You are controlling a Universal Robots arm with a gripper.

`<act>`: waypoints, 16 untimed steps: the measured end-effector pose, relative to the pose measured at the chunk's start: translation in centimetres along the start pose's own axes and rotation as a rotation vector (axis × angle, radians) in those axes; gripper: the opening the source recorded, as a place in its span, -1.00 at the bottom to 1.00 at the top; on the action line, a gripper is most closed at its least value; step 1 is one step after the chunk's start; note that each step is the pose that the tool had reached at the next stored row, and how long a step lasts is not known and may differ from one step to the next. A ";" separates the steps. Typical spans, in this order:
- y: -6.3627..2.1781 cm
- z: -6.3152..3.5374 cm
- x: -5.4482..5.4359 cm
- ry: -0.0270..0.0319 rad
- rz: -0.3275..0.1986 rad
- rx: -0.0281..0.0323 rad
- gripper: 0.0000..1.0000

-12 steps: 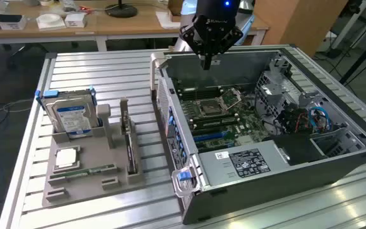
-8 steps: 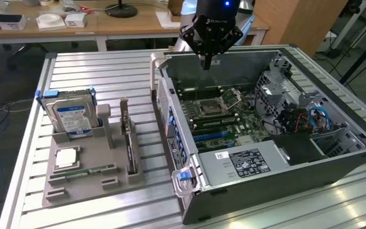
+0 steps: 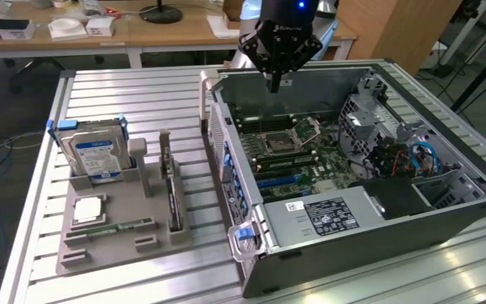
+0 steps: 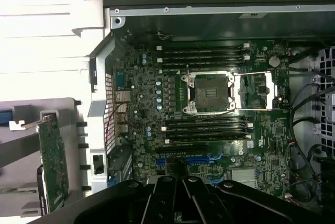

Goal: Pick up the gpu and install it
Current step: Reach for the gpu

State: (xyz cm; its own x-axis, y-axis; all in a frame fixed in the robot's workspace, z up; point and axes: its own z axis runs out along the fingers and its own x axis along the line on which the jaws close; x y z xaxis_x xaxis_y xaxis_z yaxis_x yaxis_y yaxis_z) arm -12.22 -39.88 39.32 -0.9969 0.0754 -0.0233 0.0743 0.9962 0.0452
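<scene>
Exterior view: the gpu (image 3: 172, 196) stands on edge in a slot of a gray holder (image 3: 116, 250). It is seen almost edge-on as a thin card. Its long axis runs from the far side of the table (image 3: 133, 101) toward the near side, with the silver bracket end at the far end, sticking up. The holder sits on the slatted metal table, on the exterior view's left of the open computer case (image 3: 378, 247). A hard drive (image 3: 95, 155) with a blue-white label stands upright in the same holder, further to the exterior view's left of the gpu. Behind the table is a wooden desk (image 3: 184, 31) with white boxes and a black lamp base. Cables lie on the floor at the exterior view's left. The end effector (image 3: 273, 87) hangs over the inside of the case, fingers pressed together and holding nothing, well apart from the gpu.

Wrist view: the gpu (image 4: 52, 156) shows its green card face, bracket at one end, and stands outside the case wall. Inside the case are the motherboard (image 4: 141, 103), a CPU socket (image 4: 209, 93), rows of memory slots and a blue expansion slot (image 4: 191, 158). The black end effector (image 4: 183, 187) is over the board near the blue slot, fingers together, touching nothing.
</scene>
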 end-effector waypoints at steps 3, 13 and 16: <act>-0.03 -0.01 0.4 0.0000 0.000 0.0001 -0.79; -0.16 -0.01 2.1 0.0001 0.000 0.0001 -0.79; -0.20 -0.01 2.6 0.0000 0.000 0.0000 -0.79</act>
State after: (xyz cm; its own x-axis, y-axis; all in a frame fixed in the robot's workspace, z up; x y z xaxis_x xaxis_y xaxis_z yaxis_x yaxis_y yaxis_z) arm -14.83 -39.89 39.26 -0.9969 0.0753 -0.0234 0.0742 0.9962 0.0451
